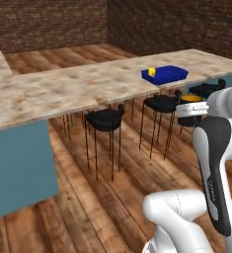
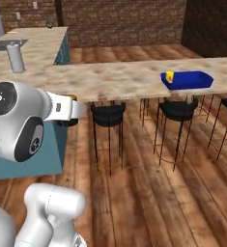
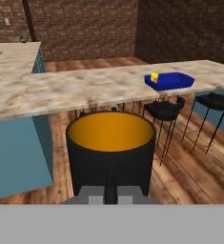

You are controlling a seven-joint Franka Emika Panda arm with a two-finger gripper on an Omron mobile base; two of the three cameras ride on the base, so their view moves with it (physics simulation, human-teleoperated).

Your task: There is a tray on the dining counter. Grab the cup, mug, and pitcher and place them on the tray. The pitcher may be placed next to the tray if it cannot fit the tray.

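A brick-walled room with a plank floor is seen in the left base view, crossed by the long dining counter (image 1: 78, 86) of beige-brown marbled stone, black bar stools (image 1: 106, 119) tucked beneath it. Near the counter's far right end the shallow bright blue tray (image 1: 169, 74) is set, the small yellow cup (image 1: 151, 73) already standing at its left end. The short black mug with orange interior (image 1: 191, 100) is carried at the gripper (image 1: 190, 109), off the counter and above the stools.

In the right base view the tray (image 2: 190, 80) lies toward the counter's right end, well apart from the arm.

In the hand view the mug (image 3: 111, 152) is clamped between the closed fingers, kept upright, presumably for transport to the tray (image 3: 170, 81).
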